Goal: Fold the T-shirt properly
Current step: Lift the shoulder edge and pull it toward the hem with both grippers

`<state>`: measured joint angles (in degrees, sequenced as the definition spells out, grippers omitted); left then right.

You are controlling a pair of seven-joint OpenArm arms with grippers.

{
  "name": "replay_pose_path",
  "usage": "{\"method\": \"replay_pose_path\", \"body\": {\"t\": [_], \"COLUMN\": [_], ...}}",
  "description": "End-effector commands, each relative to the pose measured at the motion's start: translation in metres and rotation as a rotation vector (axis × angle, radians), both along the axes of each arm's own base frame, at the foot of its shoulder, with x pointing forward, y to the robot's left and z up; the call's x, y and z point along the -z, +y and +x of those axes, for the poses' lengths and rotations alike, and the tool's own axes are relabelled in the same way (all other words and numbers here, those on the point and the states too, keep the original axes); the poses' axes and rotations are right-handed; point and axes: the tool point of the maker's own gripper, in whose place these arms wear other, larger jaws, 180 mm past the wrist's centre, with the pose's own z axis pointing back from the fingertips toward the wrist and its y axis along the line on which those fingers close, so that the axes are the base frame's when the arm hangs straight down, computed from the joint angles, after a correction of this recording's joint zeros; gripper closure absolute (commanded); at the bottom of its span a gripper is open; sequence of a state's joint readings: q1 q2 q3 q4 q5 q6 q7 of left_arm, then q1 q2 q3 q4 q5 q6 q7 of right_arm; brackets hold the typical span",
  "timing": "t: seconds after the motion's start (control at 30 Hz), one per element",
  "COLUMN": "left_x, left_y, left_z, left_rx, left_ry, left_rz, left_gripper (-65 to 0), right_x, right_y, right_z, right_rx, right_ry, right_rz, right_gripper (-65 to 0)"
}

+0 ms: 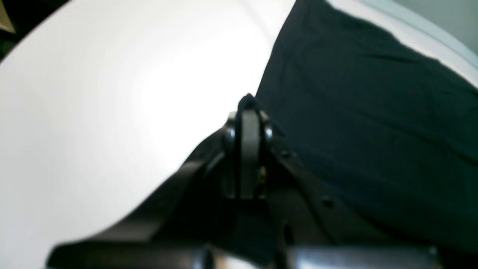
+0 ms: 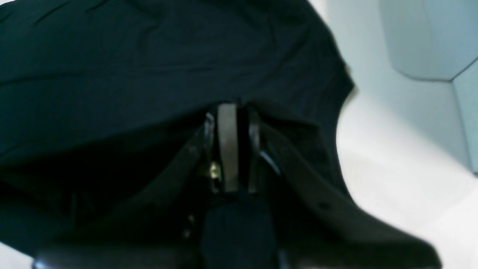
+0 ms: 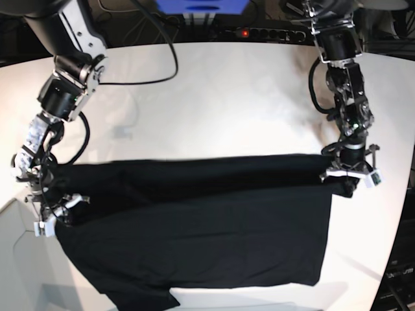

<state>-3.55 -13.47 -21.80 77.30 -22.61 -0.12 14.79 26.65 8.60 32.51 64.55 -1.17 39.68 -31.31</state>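
Both grippers pinch the black T-shirt [image 3: 194, 227].

Count: 1 black T-shirt [image 3: 194, 227], 1 white table [image 3: 214, 103], 2 arms with 2 grippers: left gripper [image 3: 350, 173], right gripper [image 3: 53, 217]. 1 power strip [image 3: 259, 32] at the back edge.

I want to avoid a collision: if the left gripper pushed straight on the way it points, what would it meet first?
Probably the white table: the left gripper, shut on the T-shirt edge, points out over bare tabletop; depth is unclear.
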Motion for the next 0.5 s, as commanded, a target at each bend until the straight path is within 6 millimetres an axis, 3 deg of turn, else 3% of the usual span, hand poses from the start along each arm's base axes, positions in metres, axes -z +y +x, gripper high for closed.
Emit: {"method": "replay_pose_path", "body": {"t": [0.0,0.47], "left_x": [-0.025,-0.030], "left_y": [0.007,0.007], "left_z": [0.009,0.021], "left_rx": [-0.007,-0.010], "left_ry": [-0.071,-0.086], "left_rz": [0.032,0.014], "left_gripper": [-0.1,-0.4], "right_x": [-0.028,-0.026], "right_y": [-0.004,-0.002], "right_z": [0.016,0.019], "right_rx": [0.002,-0.001], "right_ry": [-0.084,-0.078], "right_rz": [0.005,0.019], "right_gripper": [0.0,0.0]}}
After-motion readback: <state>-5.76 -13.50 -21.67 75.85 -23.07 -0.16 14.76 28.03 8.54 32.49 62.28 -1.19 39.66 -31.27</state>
